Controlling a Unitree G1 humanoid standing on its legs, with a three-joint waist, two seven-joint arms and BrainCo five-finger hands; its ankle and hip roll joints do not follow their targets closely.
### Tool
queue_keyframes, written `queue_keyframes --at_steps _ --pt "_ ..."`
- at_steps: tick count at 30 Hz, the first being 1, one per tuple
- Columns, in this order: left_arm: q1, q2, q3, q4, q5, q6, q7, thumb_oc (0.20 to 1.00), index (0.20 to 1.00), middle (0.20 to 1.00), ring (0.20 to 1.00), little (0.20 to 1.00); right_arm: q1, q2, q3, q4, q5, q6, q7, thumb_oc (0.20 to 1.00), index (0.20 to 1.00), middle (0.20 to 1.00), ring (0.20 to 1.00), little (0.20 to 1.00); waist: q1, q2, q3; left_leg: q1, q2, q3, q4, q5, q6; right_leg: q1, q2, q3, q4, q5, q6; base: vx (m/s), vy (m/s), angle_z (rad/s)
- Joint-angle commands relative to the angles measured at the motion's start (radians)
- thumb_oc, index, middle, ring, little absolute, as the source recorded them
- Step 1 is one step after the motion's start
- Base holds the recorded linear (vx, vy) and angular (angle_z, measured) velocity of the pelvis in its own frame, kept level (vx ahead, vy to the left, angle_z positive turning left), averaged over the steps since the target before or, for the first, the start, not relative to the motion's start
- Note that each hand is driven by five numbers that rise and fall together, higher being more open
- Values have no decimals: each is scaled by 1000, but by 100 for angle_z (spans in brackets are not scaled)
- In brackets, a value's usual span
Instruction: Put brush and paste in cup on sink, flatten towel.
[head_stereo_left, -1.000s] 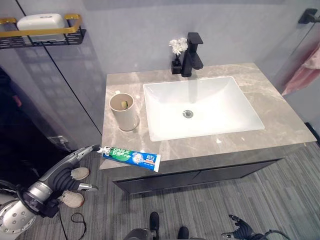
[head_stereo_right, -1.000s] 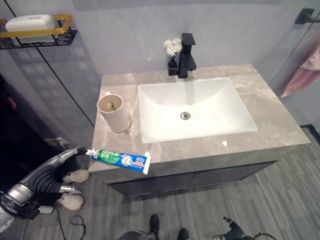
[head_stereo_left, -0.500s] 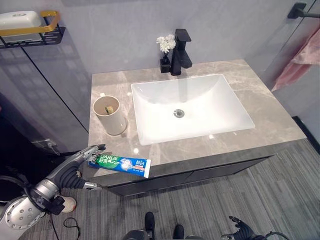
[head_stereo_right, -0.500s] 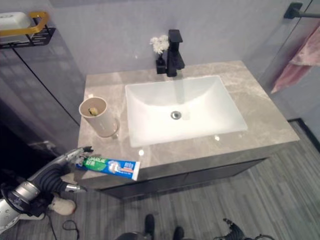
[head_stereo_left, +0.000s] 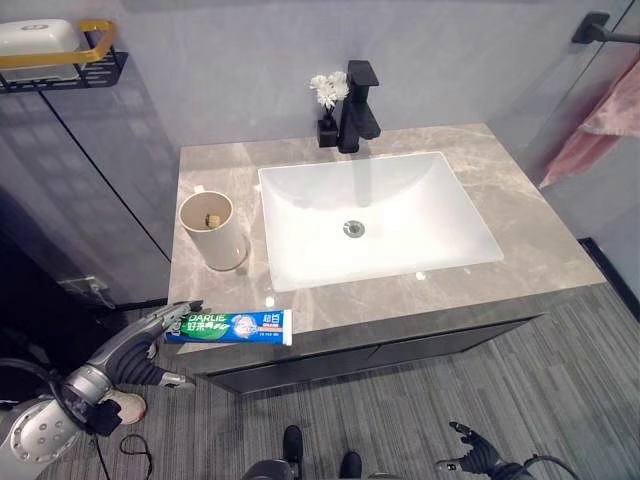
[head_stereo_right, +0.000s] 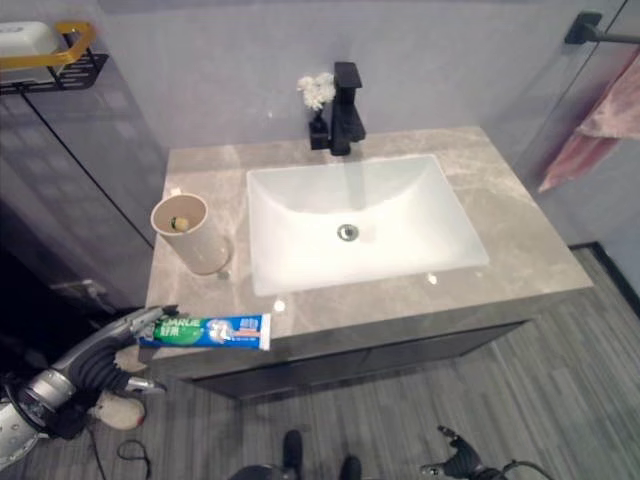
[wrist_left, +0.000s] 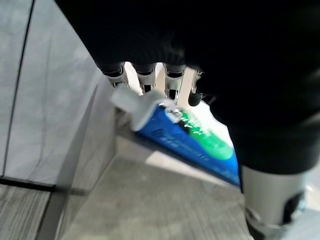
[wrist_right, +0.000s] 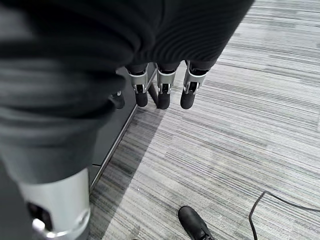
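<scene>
Your two head eyes look steeply down from in front of the sink, well back from it; both share the whole counter, faucet and floor before the sink. Your left wrist camera sits very close at the counter's front corner left of the sink, facing along the left hand. Your right wrist camera faces the floor below the sink, past the right hand.

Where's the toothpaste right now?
The toothpaste lies at the counter's front left edge, its cap end at the left hand, before the cup.
</scene>
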Motion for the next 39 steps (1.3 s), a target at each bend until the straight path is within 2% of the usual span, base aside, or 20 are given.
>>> queue_keyframes --at_steps 1,4,11,21,22,23,24,26,27,28,29,31,34,35,39 --pt "-31 56 23 -14 41 -51 28 1000 1000 1000 1000 1000 -29 -39 37 -39 10 -36 6 1000 1000 1000 1000 1000 1 -37 -2 20 67 -14 20 -50 -58 -75 -91 41 18 93 96 -23 -5 19" --pt "-55 62 10 -9 59 -53 39 1000 1000 1000 1000 1000 -39 -40 52 -76 16 -39 12 1000 1000 1000 1000 1000 4 -38 2 10 65 -23 16 -44 -60 -80 -92 30 19 93 96 -32 -8 16" --pt "-198 68 -101 24 132 -68 72 1000 1000 1000 1000 1000 -77 -47 103 -177 17 -51 26 1000 1000 1000 1000 1000 9 -34 23 -41 49 -77 13 -21 -64 -103 -104 -15 33 86 90 -36 -3 28" --pt "-393 54 -268 47 176 -63 92 1000 1000 1000 1000 1000 -73 -49 77 -184 18 -45 0 1000 1000 1000 1000 1000 4 -4 41 -114 28 -175 10 18 -79 -126 -123 -124 68 56 73 -31 -18 52" --pt "-421 45 -294 49 190 -64 95 959 959 959 959 959 -70 -47 68 -171 16 -42 -11 1000 1000 1000 1000 1000 3 7 43 -130 25 -199 8 28 -88 -126 -125 -148 69 48 70 -24 -33 40" --pt "-424 44 -297 50 190 -64 96 834 834 834 834 834 -70 -46 67 -170 16 -43 -11 1000 1000 1000 1000 1000 1 7 42 -131 24 -202 9 28 -88 -126 -125 -151 69 48 70 -7 -23 35" --pt "-427 41 -299 50 194 -63 97 605 605 605 605 605 -68 -46 63 -169 16 -42 -13 1000 1000 1000 1000 1000 1 9 40 -132 24 -205 8 29 -90 -124 -125 -156 68 47 69 19 -9 38" --pt "-426 40 -298 48 197 -62 98 545 545 545 545 545 -65 -47 61 -171 16 -42 -15 1000 1000 1000 1000 1000 0 10 37 -134 24 -210 7 30 -91 -122 -124 -161 66 45 69 33 -16 29" --pt "-419 39 -288 42 202 -60 102 416 416 416 416 416 -68 -45 59 -161 16 -42 -19 1000 1000 1000 1000 1000 2 10 33 -133 27 -209 6 31 -93 -120 -122 -164 65 41 68 32 -16 10" --pt "-418 39 -287 41 202 -60 102 385 385 385 385 385 -69 -45 59 -161 16 -42 -19 1000 1000 1000 1000 1000 1 10 33 -133 27 -209 6 31 -93 -120 -122 -164 65 41 68 37 -22 5" --pt "-414 39 -280 41 201 -59 103 288 288 288 288 288 -71 -45 59 -160 17 -43 -21 1000 1000 1000 1000 1000 1 9 33 -132 28 -208 6 31 -93 -119 -121 -164 66 40 67 0 0 0" --pt "-408 35 -276 45 196 -57 102 231 231 231 231 231 -71 -49 56 -171 17 -42 -20 1000 1000 1000 1000 1000 -3 7 33 -131 30 -205 6 30 -94 -119 -120 -162 67 38 66 0 0 0" --pt "-403 31 -273 46 186 -55 99 238 238 238 238 238 -67 -54 52 -176 17 -40 -20 1000 1000 1000 1000 1000 -6 5 33 -128 31 -199 6 28 -95 -118 -119 -160 70 37 65 11 -6 -1" --pt "-392 24 -270 53 171 -51 96 200 200 200 200 200 -65 -52 49 -161 13 -37 -22 1000 1000 1000 1000 1000 -11 3 29 -121 35 -192 5 24 -93 -116 -117 -154 70 36 64 32 -16 -2" --pt "-378 24 -265 62 170 -50 95 200 200 200 200 200 -70 -47 54 -136 7 -35 -25 1000 1000 1000 1000 1000 -15 2 23 -112 39 -181 4 20 -93 -114 -115 -147 69 34 63 25 -8 -3"
